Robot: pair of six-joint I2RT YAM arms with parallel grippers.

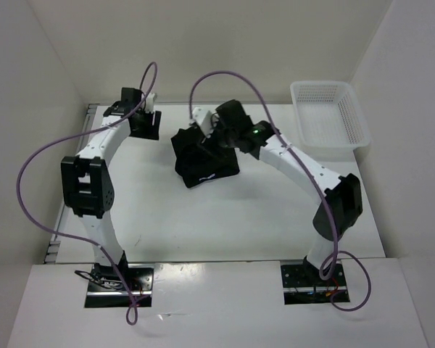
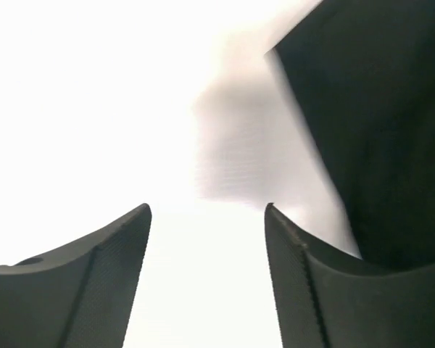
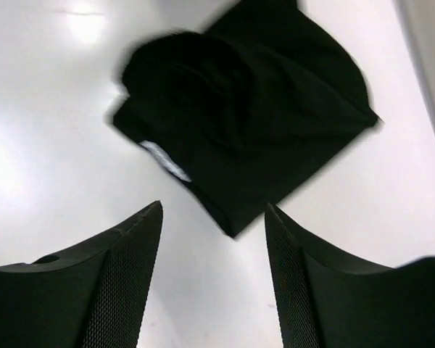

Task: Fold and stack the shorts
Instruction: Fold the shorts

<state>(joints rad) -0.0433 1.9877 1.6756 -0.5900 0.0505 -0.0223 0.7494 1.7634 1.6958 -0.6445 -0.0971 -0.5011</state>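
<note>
The black shorts [image 1: 205, 165] lie folded in a compact bundle on the white table, at mid-back. In the right wrist view the shorts [image 3: 254, 109] show a pale mark [image 3: 165, 159] on one edge. My right gripper [image 1: 205, 139] hovers over the bundle's far side. In its wrist view the right gripper [image 3: 212, 212] is open and empty, with one corner of the shorts lying on the table just ahead of its fingertips. My left gripper [image 1: 145, 127] is at the back left, apart from the shorts. In its wrist view the left gripper [image 2: 206, 210] is open and empty over bare table, with dark fabric [image 2: 377, 123] at the upper right.
A white mesh basket [image 1: 330, 110] stands at the back right corner of the table, with nothing showing inside it. White walls enclose the table on the left, back and right. Purple cables loop above both arms.
</note>
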